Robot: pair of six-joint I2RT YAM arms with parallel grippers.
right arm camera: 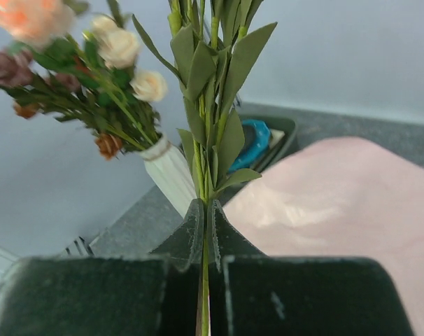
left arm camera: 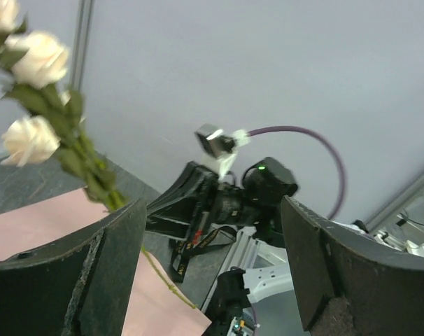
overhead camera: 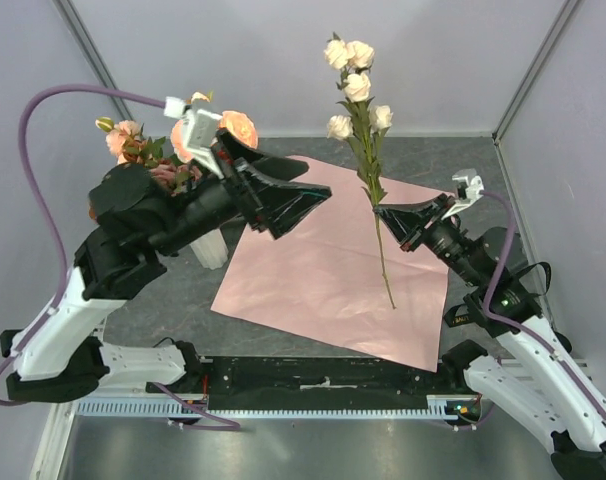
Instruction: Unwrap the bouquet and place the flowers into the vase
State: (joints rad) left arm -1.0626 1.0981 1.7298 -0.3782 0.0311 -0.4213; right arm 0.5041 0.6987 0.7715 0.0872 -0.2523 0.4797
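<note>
Top external view, from the near edge outward: a small coloured sticker (overhead camera: 465,406) on the mounting rail (overhead camera: 133,405) is too small to read, and the red marking on the right arm in the left wrist view is too blurred.

Beyond the rail, a pink paper sheet (overhead camera: 313,270) lies flat and open on the dark mottled tabletop (overhead camera: 163,300), turned like a diamond, with one corner towards the near right.

Above the sheet's right part, the right gripper (overhead camera: 385,213) is pinched tight on the thin green stem of a cream rose spray (overhead camera: 358,90). The right wrist view shows both fingers (right arm camera: 187,234) pressed against the stem below its long leaves. The spray stands almost upright, with five or six cream blooms at the top. Its cut end is over the sheet, and I cannot tell whether it touches.

The left gripper (overhead camera: 303,205) hovers over the sheet's far left part. Its jaws are spread wide with nothing between them, and the spray is seen beyond one finger (left arm camera: 93,280).

Just beside the sheet's left edge stands the white ribbed vase (overhead camera: 211,248), partly hidden by the left arm. It holds peach and mauve roses (overhead camera: 133,140) with green leaves, leaning towards the far left corner. In the right wrist view a dark tray (right arm camera: 282,129) with something blue in it sits near the vase.
</note>
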